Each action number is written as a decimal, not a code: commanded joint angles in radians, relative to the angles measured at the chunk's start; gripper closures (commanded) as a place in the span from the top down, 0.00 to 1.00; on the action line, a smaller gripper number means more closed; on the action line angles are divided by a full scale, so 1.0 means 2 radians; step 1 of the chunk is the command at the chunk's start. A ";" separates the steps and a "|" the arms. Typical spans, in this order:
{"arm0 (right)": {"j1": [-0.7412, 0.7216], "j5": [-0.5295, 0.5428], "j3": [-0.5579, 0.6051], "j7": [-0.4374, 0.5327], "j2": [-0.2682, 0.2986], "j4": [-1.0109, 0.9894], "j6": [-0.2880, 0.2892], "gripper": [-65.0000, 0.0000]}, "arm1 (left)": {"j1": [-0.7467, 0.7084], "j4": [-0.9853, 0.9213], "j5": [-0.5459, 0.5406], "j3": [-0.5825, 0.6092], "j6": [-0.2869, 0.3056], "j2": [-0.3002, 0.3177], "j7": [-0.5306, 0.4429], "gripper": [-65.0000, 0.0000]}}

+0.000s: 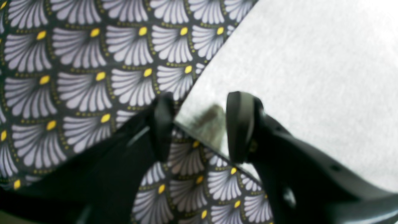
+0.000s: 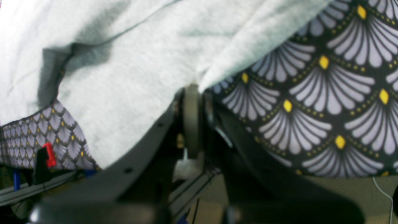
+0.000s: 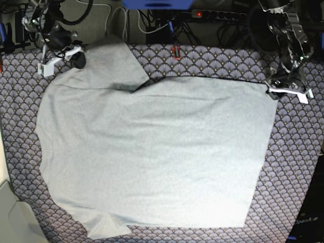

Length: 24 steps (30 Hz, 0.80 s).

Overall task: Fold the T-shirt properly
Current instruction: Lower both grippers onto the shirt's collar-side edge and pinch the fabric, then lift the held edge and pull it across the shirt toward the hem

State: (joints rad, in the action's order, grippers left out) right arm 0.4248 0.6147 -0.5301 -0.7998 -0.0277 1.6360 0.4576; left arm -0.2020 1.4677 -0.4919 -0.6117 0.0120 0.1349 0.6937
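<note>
Grey T-shirt (image 3: 152, 147) is lying nearly flat, folding barely begun: right fingers (image 2: 194, 93) pinching its edge, left fingers (image 1: 199, 124) parted astride a corner.

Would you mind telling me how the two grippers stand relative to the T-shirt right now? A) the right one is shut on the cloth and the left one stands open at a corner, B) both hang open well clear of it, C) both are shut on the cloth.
A: the right gripper pinches the T-shirt, while the left gripper straddles its corner, jaws apart.
</note>
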 commanded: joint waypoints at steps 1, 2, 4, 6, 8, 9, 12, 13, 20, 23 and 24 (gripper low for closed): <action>0.005 -0.034 -0.001 -0.026 0.003 -0.004 -0.010 0.00 | -0.001 0.001 0.001 0.000 -0.003 -0.005 0.013 0.43; 0.005 -0.034 -0.001 -0.026 0.006 -0.004 -0.010 0.00 | -0.001 0.001 0.001 0.000 -0.003 -0.008 0.013 0.42; 0.001 -0.034 -0.001 -0.027 0.008 -0.004 -0.010 0.00 | -0.003 0.001 0.001 0.001 -0.003 -0.010 0.015 0.42; -0.003 -0.034 -0.001 -0.030 0.009 -0.004 -0.010 0.00 | -0.004 0.001 0.001 0.015 -0.003 -0.010 0.014 0.42; -0.004 -0.034 -0.001 -0.030 0.010 -0.004 -0.010 0.00 | -0.005 0.001 0.001 0.034 -0.003 -0.010 0.013 0.42; -0.004 -0.034 -0.001 -0.030 0.010 -0.004 -0.010 0.00 | -0.007 0.001 0.001 0.039 -0.003 -0.010 0.013 0.42; -0.005 -0.034 0.000 -0.030 0.010 -0.004 -0.010 0.00 | -0.004 0.001 0.000 0.045 -0.003 -0.014 0.013 0.42; -0.005 -0.034 0.000 -0.030 0.010 -0.004 -0.010 0.00 | -0.004 0.001 0.000 0.045 -0.003 -0.019 0.013 0.42; -0.005 -0.034 0.000 -0.028 0.010 -0.004 -0.010 0.00 | -0.004 0.002 0.001 0.041 -0.003 -0.020 0.013 0.20; -0.005 -0.034 0.000 -0.027 0.010 -0.002 -0.010 0.00 | -0.004 0.003 0.003 0.040 -0.003 -0.019 0.013 0.00; -0.005 -0.034 0.000 -0.026 0.014 -0.001 -0.010 0.00 | -0.004 0.006 0.004 0.040 -0.003 -0.019 0.013 0.03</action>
State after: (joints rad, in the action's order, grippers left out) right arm 0.4072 0.6086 -0.5282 -0.8139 -0.0113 1.6333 0.4606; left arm -0.2047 1.4776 -0.4908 -0.5346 0.0109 0.0990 0.6704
